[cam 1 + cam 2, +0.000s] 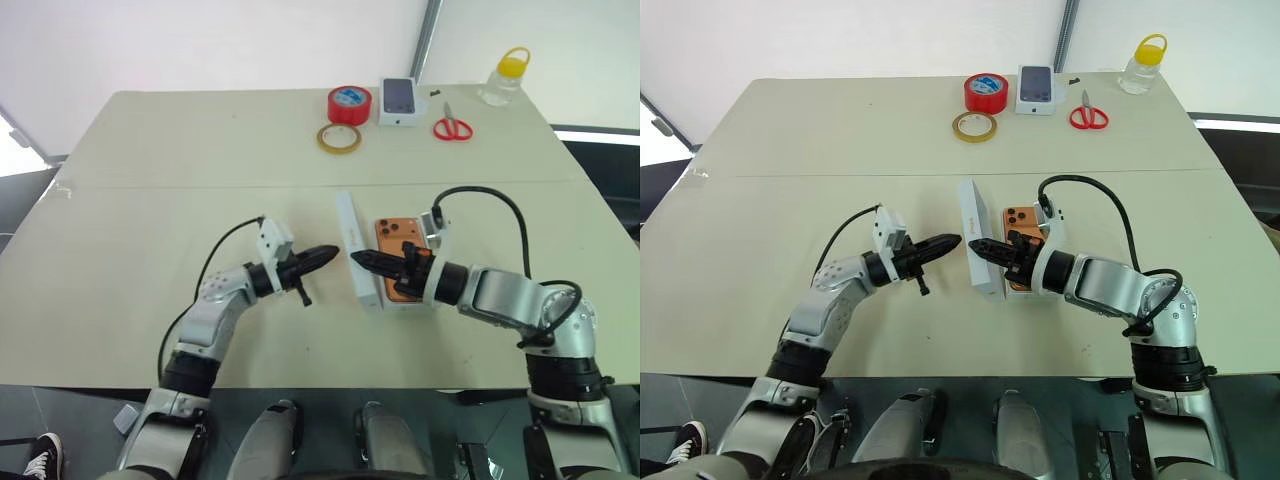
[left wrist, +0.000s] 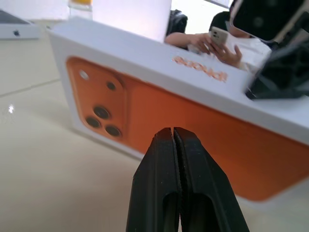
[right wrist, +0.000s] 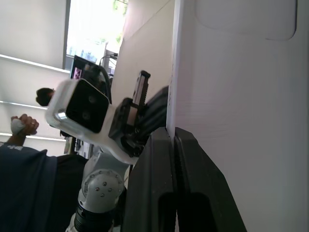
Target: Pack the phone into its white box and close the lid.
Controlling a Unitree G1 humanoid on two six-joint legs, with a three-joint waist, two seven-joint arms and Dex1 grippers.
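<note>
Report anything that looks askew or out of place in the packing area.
The lid is not lying flat: it stands tilted on edge beside the white box, where the phone lies. Both the left gripper and the right gripper are shut, one either side of it.

My two black tools (image 1: 322, 258) (image 1: 368, 261) flank the white lid (image 1: 356, 250) printed with an orange phone picture, the orange phone (image 1: 398, 246) beside it on my beige counter (image 1: 180, 180).
</note>
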